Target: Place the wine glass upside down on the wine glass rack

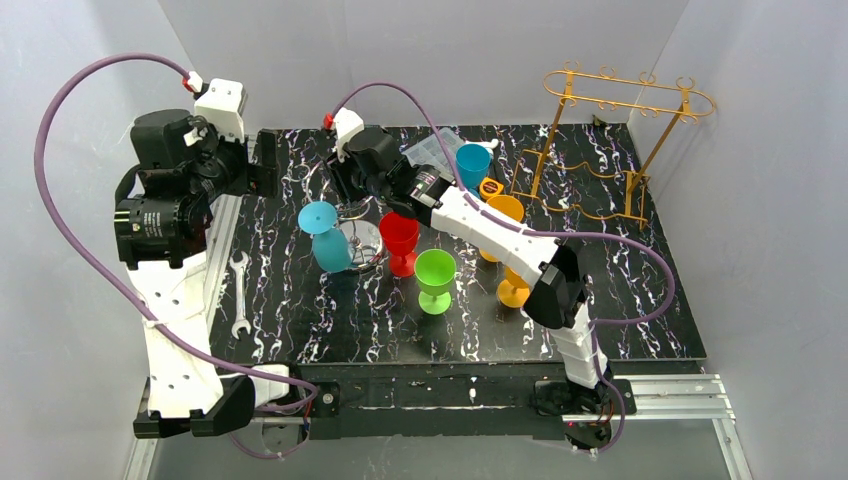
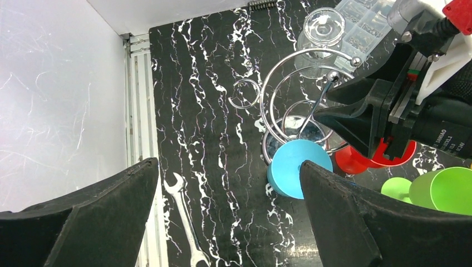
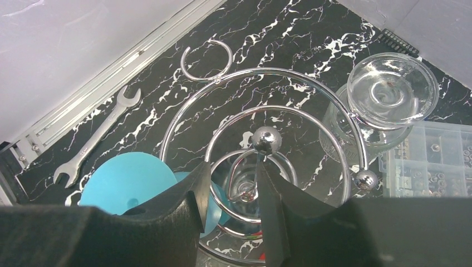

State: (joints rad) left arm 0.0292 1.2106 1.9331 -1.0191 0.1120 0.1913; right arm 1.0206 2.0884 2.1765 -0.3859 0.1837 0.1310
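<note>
Right wrist view shows the glass [image 3: 389,89] upside down, foot uppermost, at the far right rim of the spiral rack [image 3: 261,71], close to that rack's outer ball end. Whether its foot hangs on the wire or its bowl stands on the desk [image 3: 300,33] I cannot tell.

It is clear and thin-walled, so I judge it light, stiff, slick and quick to chip against steel wire. The stem just under the foot looks the safest hold, with a soft squeeze. The bowl is wide and would likely slip.

The right pincer [image 3: 232,172] hangs over the rack's middle, jaws partly apart, astride the inner upright wire with its ball tip. A clear gap shows between the fingers, so it seems to clamp nothing, and it is apart from the glass. The right arm [image 1: 490,225] reaches forward and left from its base, passing over the goblets [image 1: 398,240] in front of the rack, wrist tipped down.

The left pincer [image 2: 228,167] stands wide apart and empty, left of the rack and above the wrench [image 2: 186,222]. The left arm [image 1: 180,200] is folded high.

An upturned teal goblet [image 3: 125,183] sits just beside the rack's near left. A clear box [image 3: 423,161] lies at its far right, and a gold rack [image 1: 548,150] stands well apart to its right.
</note>
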